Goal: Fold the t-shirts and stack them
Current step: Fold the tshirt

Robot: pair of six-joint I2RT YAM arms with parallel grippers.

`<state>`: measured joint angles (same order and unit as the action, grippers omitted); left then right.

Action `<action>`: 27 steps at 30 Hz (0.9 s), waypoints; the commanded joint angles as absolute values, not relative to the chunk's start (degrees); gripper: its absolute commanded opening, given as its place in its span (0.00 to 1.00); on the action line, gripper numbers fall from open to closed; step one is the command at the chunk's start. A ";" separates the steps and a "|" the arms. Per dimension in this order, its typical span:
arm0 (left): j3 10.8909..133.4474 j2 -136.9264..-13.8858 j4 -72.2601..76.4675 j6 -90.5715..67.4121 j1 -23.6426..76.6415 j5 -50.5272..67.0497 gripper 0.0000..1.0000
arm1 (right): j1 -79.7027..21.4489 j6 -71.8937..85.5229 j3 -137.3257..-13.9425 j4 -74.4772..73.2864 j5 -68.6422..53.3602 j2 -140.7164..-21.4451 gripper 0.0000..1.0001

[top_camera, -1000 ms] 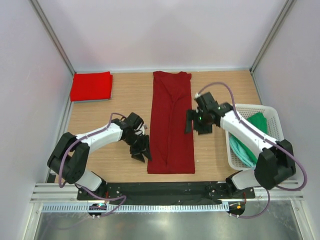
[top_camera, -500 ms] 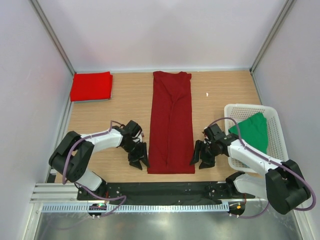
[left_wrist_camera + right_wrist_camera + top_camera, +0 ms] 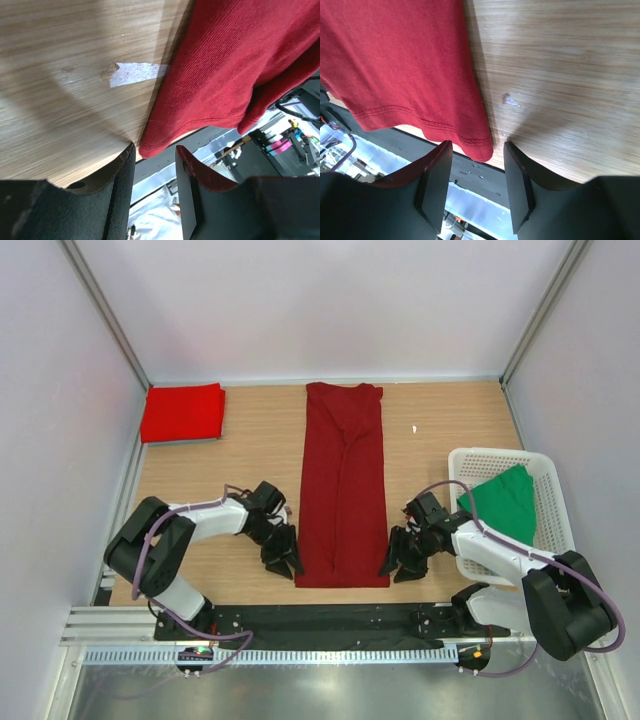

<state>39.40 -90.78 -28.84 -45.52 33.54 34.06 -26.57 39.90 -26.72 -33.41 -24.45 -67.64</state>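
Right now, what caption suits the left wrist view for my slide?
Open left gripper poised at the near corner of the dark maroon cloth t-shirt on the wooden table.

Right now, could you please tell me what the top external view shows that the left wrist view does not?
Only the top external view shows the folded bright red t-shirt at the far left, the white basket holding a green t-shirt, and the right gripper. Only the left wrist view shows a pale patch on the wood and, up close, a hem corner lying at the mouth of open jaws. Both show the dark maroon t-shirt, the left gripper and the wooden table.
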 commanded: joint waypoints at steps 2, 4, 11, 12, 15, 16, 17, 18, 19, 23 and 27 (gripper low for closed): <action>36.65 -91.06 -24.53 -46.05 33.31 33.04 0.39 | -26.98 40.17 -25.40 -31.12 -25.05 -68.11 0.50; 35.86 -91.14 -24.17 -46.14 33.31 33.31 0.36 | -27.07 40.17 -25.14 -30.76 -25.40 -68.64 0.47; 35.77 -91.23 -24.08 -46.32 33.31 33.14 0.13 | -27.16 41.39 -24.00 -28.57 -26.81 -69.26 0.36; 35.68 -91.23 -24.08 -46.32 33.31 33.13 0.05 | -27.16 41.40 -23.82 -28.13 -26.81 -69.43 0.28; 35.25 -91.23 -24.17 -46.41 33.31 33.31 0.00 | -27.25 41.66 -23.47 -28.47 -26.37 -69.52 0.01; 34.98 -90.88 -24.17 -46.41 33.31 33.40 0.00 | -27.42 41.83 -23.55 -29.61 -25.93 -69.00 0.01; 34.37 -89.83 -24.52 -46.49 33.31 33.40 0.00 | -27.60 42.53 -23.29 -30.14 -25.75 -68.21 0.01; 34.10 -89.04 -24.87 -46.58 33.31 33.14 0.00 | -27.68 42.97 -23.12 -30.49 -25.75 -67.33 0.01; 33.67 -88.16 -26.18 -46.58 33.31 32.96 0.00 | -28.03 43.33 -22.85 -31.63 -25.66 -65.32 0.01; 33.14 -84.91 -28.73 -45.79 33.31 33.39 0.00 | -29.00 45.44 -21.27 -32.78 -26.28 -61.27 0.01; 33.48 -83.15 -30.32 -45.62 33.31 34.89 0.00 | -30.85 47.02 -19.69 -31.90 -27.60 -60.03 0.01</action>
